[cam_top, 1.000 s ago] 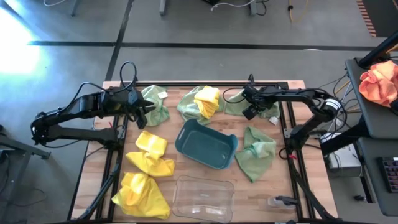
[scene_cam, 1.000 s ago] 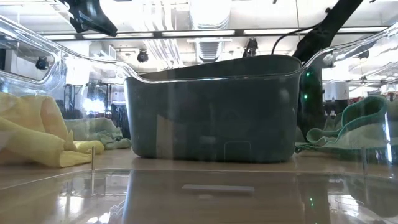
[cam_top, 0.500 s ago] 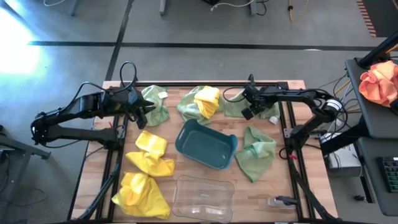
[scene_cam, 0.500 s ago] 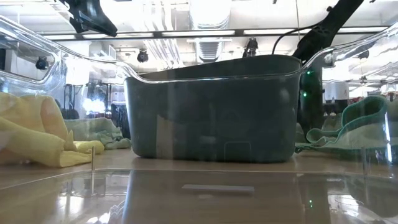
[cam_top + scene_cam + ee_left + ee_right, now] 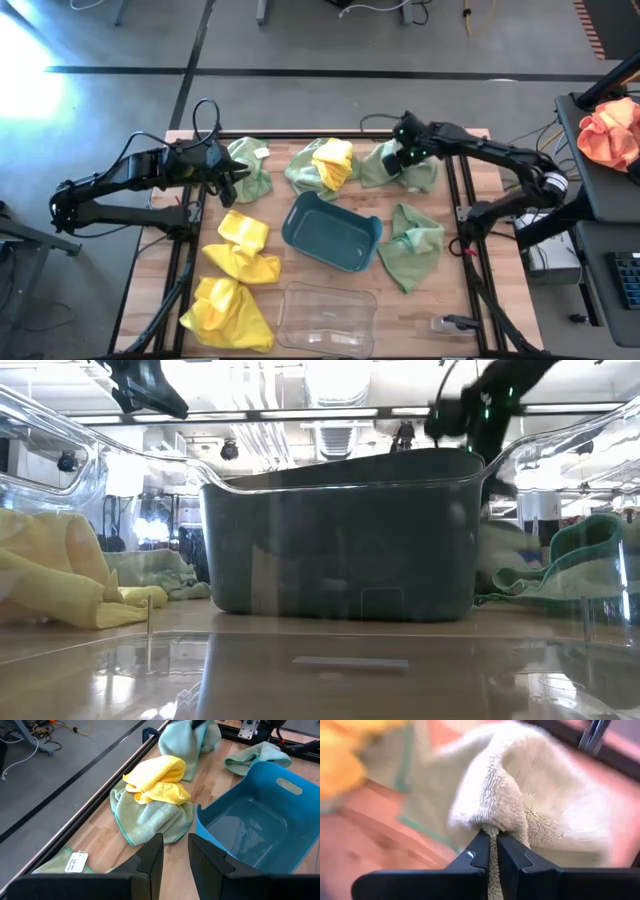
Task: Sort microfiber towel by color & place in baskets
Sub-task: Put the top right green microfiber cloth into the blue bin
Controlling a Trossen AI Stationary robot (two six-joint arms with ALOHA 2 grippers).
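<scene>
My right gripper (image 5: 405, 152) is shut on a pale green microfiber towel (image 5: 392, 168) at the table's far right, and this towel also shows in the left wrist view (image 5: 192, 742). My left gripper (image 5: 175, 856) hovers open by another pale green towel (image 5: 250, 168) at the far left and touches nothing. A yellow towel (image 5: 157, 782) lies on a green one (image 5: 150, 817) at the far middle. More yellow towels (image 5: 240, 245) lie at the near left. One green towel (image 5: 412, 248) lies at the right. The teal basket (image 5: 335, 258) and the clear basket (image 5: 327, 318) stand in the middle. My right gripper pinches a bunched fold of the pale green towel (image 5: 492, 831) between its two fingers, coming from above. The cloth is drawn up into a peak at the fingers. The rest of the towel hangs and spreads below, and its lower part (image 5: 420, 178) is still on the table.
Black frame rails (image 5: 458, 200) run along the table's left and right sides. An orange-pink cloth (image 5: 610, 135) lies on a stand off the table's right. A small clear item (image 5: 447, 323) sits at the near right corner.
My right gripper has shut on the green towel and risen, shifting toward the table's far edge. The towel's middle has been pulled up into a peak while its lower part stays on the table.
</scene>
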